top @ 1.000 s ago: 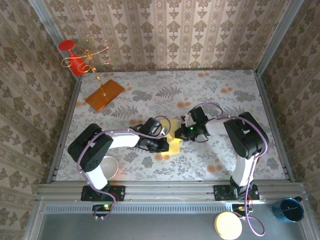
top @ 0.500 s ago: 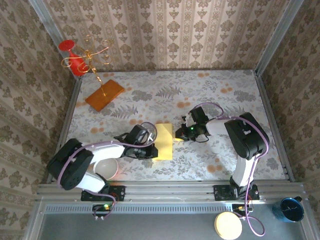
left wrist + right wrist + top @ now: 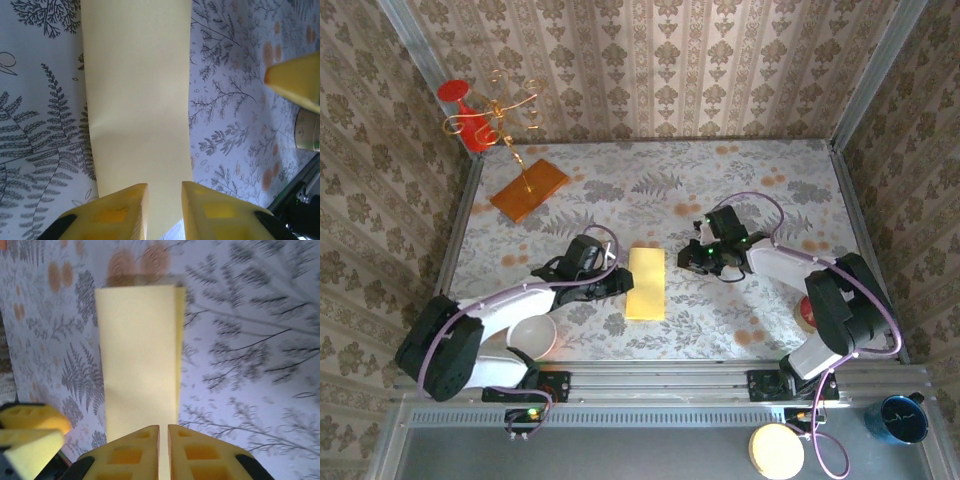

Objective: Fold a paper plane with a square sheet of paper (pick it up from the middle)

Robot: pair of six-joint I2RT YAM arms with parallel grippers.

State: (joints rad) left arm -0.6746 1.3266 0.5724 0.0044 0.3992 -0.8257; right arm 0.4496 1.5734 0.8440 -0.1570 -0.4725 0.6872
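Mid-table between the arms, the folded paper (image 3: 646,283) is lying flat, left jaws hovering slightly parted at its edge, right jaws hovering barely open near it, bowl (image 3: 534,336) and board (image 3: 530,187) lying well clear in the top view.

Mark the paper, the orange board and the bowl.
paper (image 3: 646,283): top view, middle of the folded strip.
orange board (image 3: 546,181): top view, bare flat face.
bowl (image 3: 538,337): top view, its inside.

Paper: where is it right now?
In the top view the paper lies flat on the table as a folded strip, near the front centre, between the left gripper and the right gripper.
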